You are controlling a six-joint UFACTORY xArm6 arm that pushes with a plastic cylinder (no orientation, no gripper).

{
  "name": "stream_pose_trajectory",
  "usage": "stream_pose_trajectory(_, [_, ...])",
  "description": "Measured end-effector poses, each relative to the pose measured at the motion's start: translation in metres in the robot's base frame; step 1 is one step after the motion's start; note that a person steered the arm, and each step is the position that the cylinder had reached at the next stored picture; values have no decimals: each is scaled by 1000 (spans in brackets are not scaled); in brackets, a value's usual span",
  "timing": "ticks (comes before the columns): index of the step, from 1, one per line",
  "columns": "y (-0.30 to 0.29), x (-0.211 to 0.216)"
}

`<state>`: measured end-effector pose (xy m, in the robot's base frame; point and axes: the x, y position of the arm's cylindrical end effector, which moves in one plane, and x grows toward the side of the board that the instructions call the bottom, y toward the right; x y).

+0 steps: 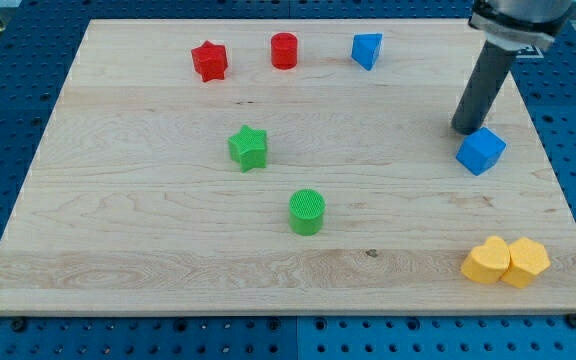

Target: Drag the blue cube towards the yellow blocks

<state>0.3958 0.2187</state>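
Tip (465, 130) beside blue cube (481, 151)

no readable text, label or number anywhere

Wooden board (148, 220), blue perforated table (8, 130)

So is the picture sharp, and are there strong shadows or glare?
Camera view: sharp and evenly lit, no glare on the board; only soft, short shadows beside the green cylinder and blue cube; my tip is in focus just behind the cube.
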Motion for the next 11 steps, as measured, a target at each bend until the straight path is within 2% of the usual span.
stream_pose_trajectory(2, [4,-10])
stream_pose_trajectory(4, [4,1])
stream_pose_trajectory(7, [4,39])
stream_pose_trajectory(11, [4,58])
